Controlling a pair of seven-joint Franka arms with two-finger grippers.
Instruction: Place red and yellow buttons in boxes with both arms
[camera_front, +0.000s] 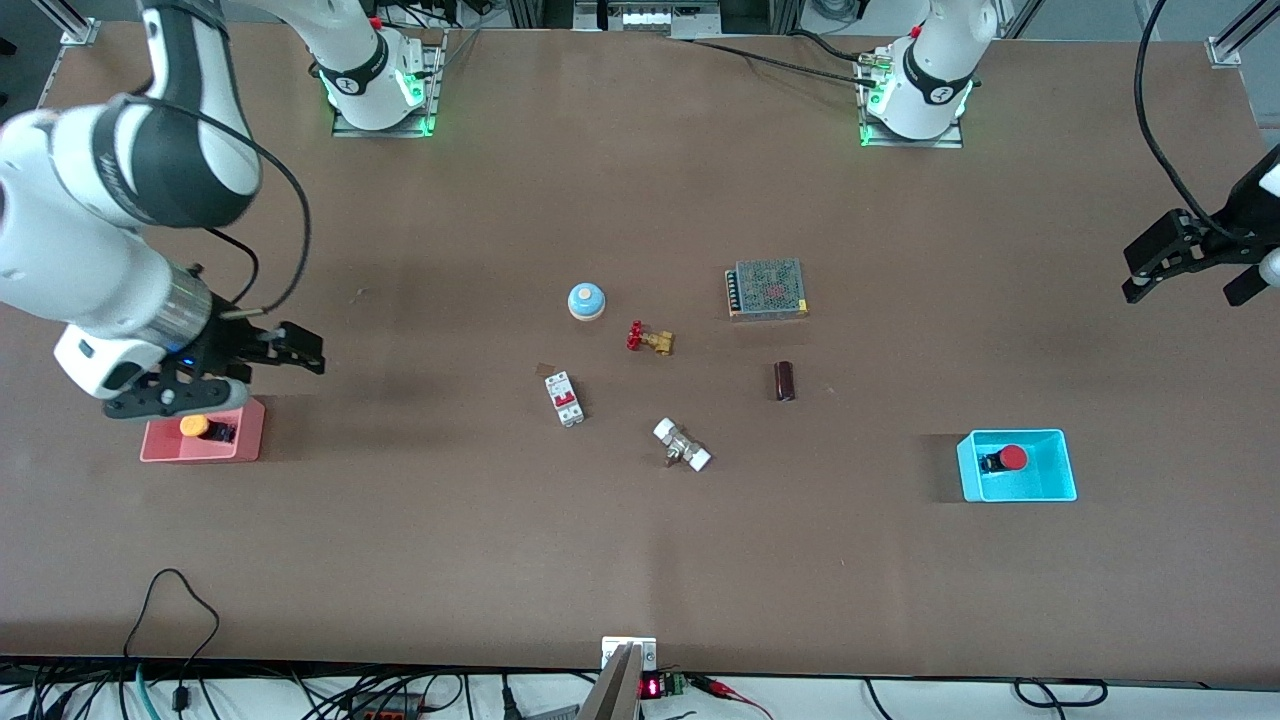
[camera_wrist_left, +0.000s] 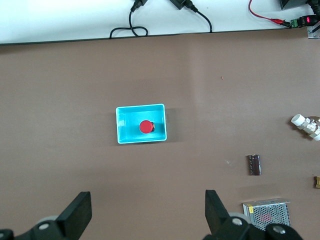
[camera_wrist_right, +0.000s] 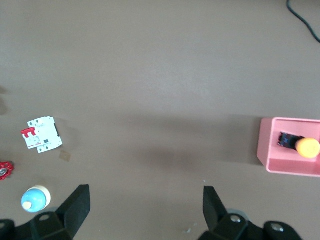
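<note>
Both grippers, left gripper (camera_front: 1190, 268) and right gripper (camera_front: 268, 352), hang open and empty, yellow button (camera_front: 194, 426) in pink box (camera_front: 250, 430), red button (camera_front: 1013, 458) in cyan box (camera_front: 1062, 470); placing appears complete, only arm retreat remaining.

Left arm: only its base (camera_front: 925, 85) and gripper (camera_front: 1195, 262) showed in the front view; the links between ran past the picture's edge.
Pink box (camera_front: 203, 432): its farther rim was covered by the right gripper (camera_front: 255, 370) (fingers spread); cut by the right wrist view's edge.
Yellow button (camera_front: 193, 425): base in shadow, detail unreadable.
Mesh-topped unit (camera_wrist_left: 266, 214): partly hidden in the left wrist view.
</note>
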